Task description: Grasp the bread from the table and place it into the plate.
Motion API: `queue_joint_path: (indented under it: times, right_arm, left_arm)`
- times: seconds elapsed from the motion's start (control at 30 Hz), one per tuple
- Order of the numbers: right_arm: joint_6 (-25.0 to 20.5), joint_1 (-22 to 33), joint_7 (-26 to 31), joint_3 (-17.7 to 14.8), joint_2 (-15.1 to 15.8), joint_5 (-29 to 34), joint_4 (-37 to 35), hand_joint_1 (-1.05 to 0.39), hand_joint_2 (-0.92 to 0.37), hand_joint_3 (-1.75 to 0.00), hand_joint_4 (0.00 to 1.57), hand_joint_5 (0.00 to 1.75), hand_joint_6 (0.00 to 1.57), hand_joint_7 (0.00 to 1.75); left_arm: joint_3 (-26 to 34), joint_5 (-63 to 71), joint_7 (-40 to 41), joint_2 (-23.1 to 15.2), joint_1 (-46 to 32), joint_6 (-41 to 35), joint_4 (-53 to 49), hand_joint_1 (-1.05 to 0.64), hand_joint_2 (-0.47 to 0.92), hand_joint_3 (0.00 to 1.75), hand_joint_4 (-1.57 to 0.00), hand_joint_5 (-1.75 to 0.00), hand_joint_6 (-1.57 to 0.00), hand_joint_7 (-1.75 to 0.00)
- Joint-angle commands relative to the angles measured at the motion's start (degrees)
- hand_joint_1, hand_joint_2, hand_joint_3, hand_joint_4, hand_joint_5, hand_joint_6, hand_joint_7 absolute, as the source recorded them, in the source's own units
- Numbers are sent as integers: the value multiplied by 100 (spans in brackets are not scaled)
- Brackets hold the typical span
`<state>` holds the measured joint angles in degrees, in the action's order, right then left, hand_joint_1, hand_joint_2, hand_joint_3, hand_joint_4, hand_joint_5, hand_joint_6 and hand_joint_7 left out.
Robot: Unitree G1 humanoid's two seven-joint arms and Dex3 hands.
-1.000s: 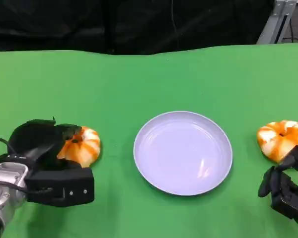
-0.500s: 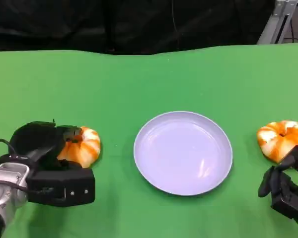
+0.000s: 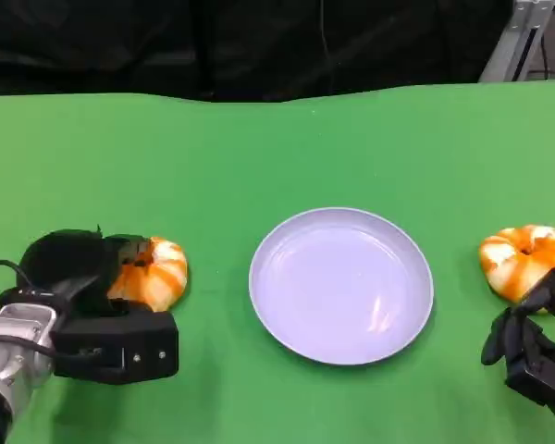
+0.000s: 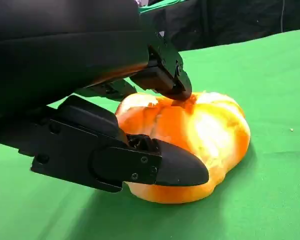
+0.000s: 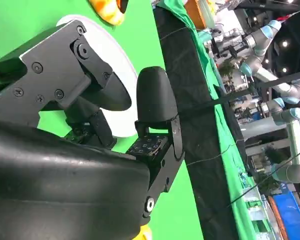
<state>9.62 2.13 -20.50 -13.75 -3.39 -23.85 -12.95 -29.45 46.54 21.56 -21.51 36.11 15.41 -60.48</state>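
Now my left hand (image 3: 79,277) holds its fingers (image 4: 160,167) open around the round orange-and-white bread (image 3: 155,271), left of the pale round plate (image 3: 340,285), ready to lift it. My right hand (image 3: 534,347) waits loosely curled, holding nothing.

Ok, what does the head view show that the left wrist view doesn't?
The head view has the whole plate, bare in the middle of the green table, a second bread at the right, and the right hand just in front of that bread, holding nothing.

The left wrist view alone gives the contact up close: one black finger sits on top of the left bread, another lies across its near side.

Both show the left hand open around that bread, which rests on the table.
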Motion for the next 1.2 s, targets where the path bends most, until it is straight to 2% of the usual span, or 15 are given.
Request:
queue_joint_path:
  times: [0.03, 1.2]
  right_arm:
    - [-19, 19, 34, -23, 80, -18, 67, -3, -40, -145, 91, 175, 77, 165]
    - [-51, 87, -13, -23, 104, -58, 187, -5, -42, -143, 90, 175, 77, 164]
  left_arm:
    - [-65, -23, -11, -5, 24, -51, -82, -90, 92, 17, -39, 0, -50, 0]
    - [-281, -27, 65, 106, -116, -10, -112, -86, 92, 18, -42, -1, -54, -1]
